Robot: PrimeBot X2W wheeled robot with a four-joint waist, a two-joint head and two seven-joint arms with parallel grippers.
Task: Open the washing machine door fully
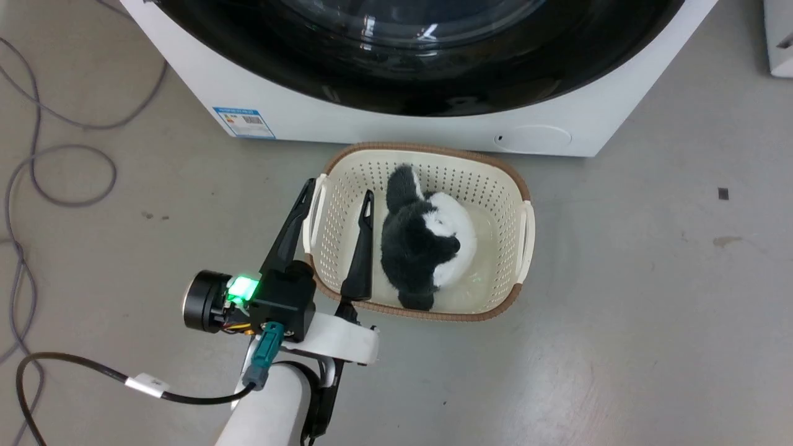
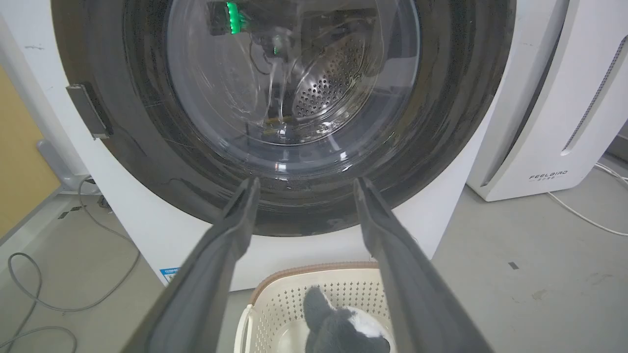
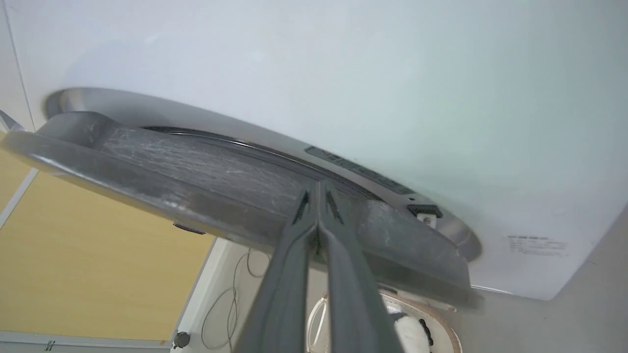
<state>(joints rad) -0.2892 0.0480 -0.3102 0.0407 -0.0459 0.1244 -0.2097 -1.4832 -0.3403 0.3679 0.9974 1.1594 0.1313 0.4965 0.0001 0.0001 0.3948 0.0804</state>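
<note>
My left tool point(image 1: 339, 189) spread wide, holding nothing, hovering over 9 o'clock rim of cream perforated plastic basket point(image 1: 427, 148); black-and-white plush toy point(image 1: 421, 248) inside. Big white front-loading washing machine point(image 1: 372, 124) at 12 o'clock, just beyond basket. Large round glossy black washing machine door point(image 1: 433, 87) across its front. My right tool point(image 3: 318, 191) pinched closed, tips at door's rim; contact unclear.

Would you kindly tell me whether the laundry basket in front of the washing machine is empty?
No, a black-and-white plush toy lies inside the laundry basket in the head view.
</note>
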